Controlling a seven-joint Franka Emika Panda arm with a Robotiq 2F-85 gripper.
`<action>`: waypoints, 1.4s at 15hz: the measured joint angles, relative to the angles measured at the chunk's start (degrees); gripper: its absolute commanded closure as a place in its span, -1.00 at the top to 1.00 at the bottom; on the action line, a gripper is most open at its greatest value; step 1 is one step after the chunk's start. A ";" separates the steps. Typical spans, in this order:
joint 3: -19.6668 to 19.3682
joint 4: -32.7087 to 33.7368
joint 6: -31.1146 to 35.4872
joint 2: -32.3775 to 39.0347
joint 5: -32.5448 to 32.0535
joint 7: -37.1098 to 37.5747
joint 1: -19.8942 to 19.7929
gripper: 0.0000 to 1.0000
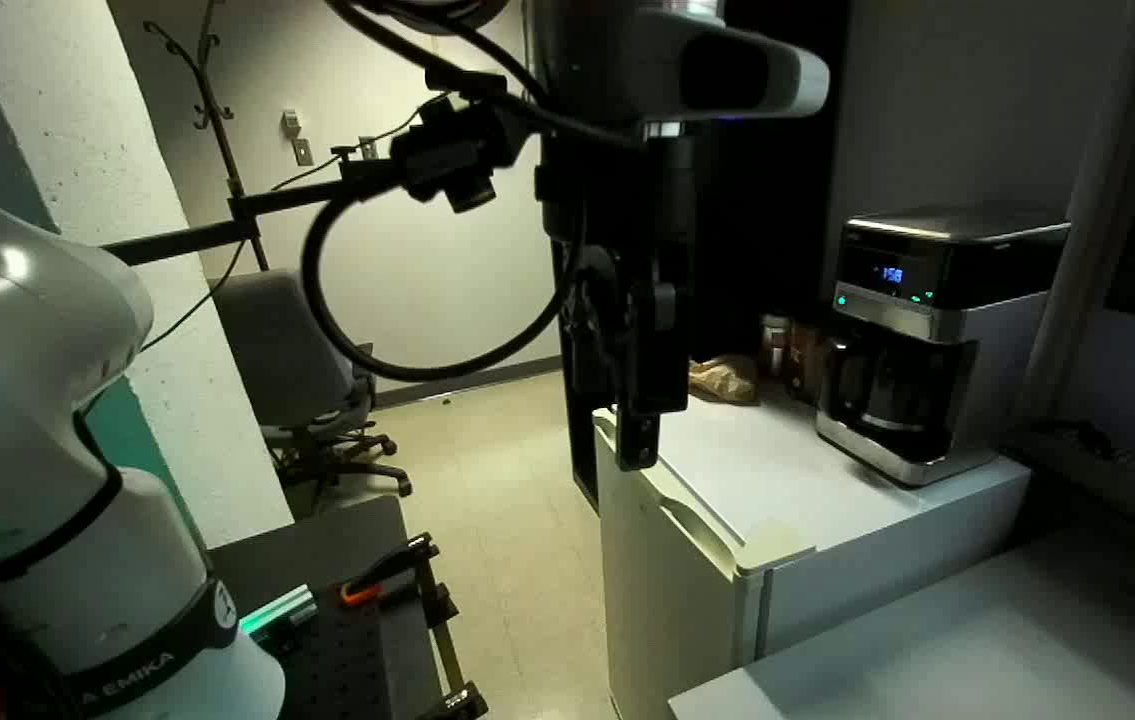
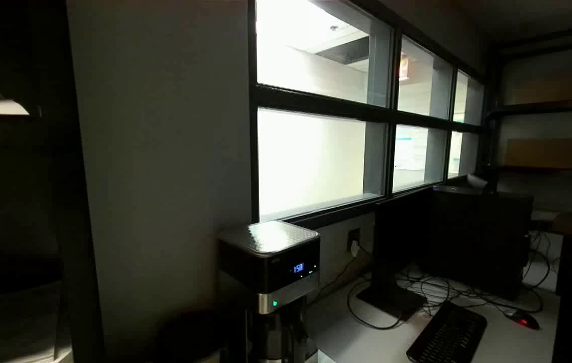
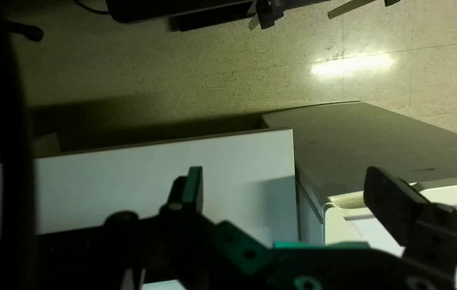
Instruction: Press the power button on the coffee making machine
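Note:
The coffee making machine (image 1: 1007,265) is boxy, black and silver, with a dark glass carafe (image 1: 902,385) and a lit blue display (image 1: 889,274). A small green light (image 1: 841,300) glows on the silver strip below the display. The machine also shows in an exterior view (image 2: 245,269), with its green light (image 2: 274,303) lit. It is out of the wrist view. My gripper (image 1: 615,470) points down by the white cabinet's handle edge, well apart from the machine. In the wrist view my gripper (image 3: 284,169) is open with nothing between its fingers.
The machine stands on a white cabinet (image 1: 757,480), beside a white desk (image 1: 977,640). A crumpled brown bag (image 1: 725,380) and jars (image 1: 775,345) sit behind. A monitor (image 2: 396,252), keyboard (image 2: 449,333) and mouse (image 2: 521,318) are on the desk.

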 measured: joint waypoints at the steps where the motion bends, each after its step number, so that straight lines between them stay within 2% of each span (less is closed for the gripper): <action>1: 0.00 0.00 0.00 0.00 0.00 0.00 0.00 1.00; 11: 0.55 0.01 0.24 0.10 -0.14 0.00 0.10 1.00; 16: 4.52 0.94 4.74 2.87 -1.94 0.03 1.79 1.00; 21: 8.13 5.04 9.66 9.75 -4.00 0.01 4.72 1.00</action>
